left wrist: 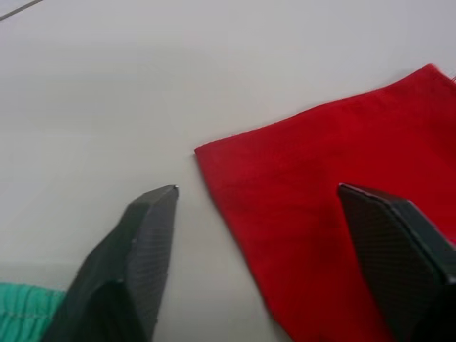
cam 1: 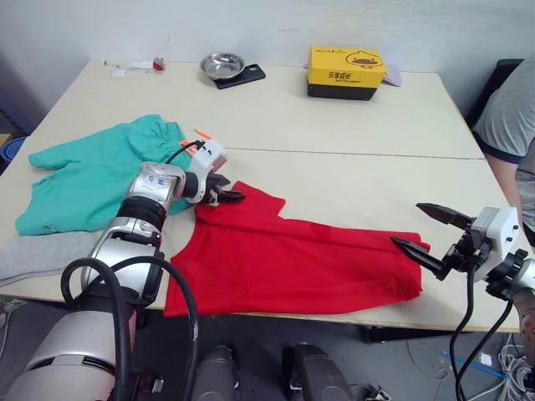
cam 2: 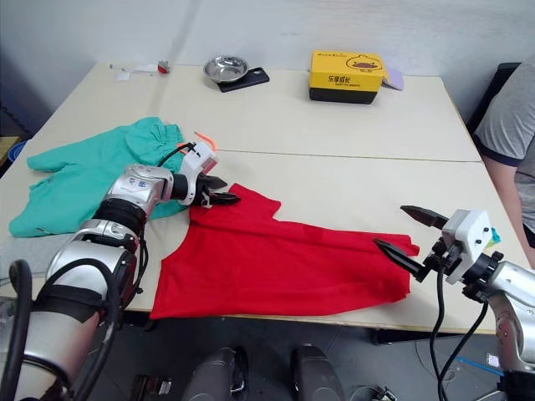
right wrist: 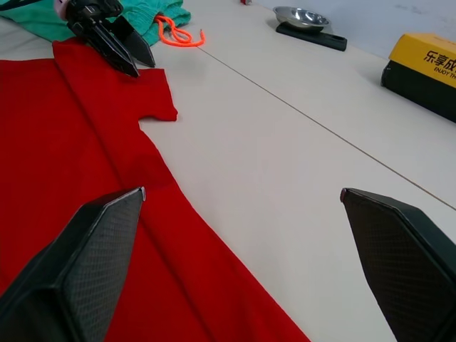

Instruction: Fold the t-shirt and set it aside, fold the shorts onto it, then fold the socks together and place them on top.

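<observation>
Red t-shirt (cam 1: 292,259): flat along the near edge of the table (cam 1: 351,142), between my two arms.
My left gripper (cam 1: 231,197): fingers apart, low at the shirt's sleeve, one finger over red cloth, the other over bare table.
My right gripper (cam 1: 422,231): fingers wide apart, empty, at the shirt's opposite end.
Teal-green shorts (cam 1: 92,171): spread out left of the shirt, orange drawstring (cam 1: 201,135) beside them.
Far edge: yellow box (cam 1: 345,71), steel bowl (cam 1: 222,63).

One red t-shirt (cam 1: 292,259), one teal shorts (cam 1: 92,171), one yellow box (cam 1: 344,72), one steel bowl (cam 1: 221,64).
</observation>
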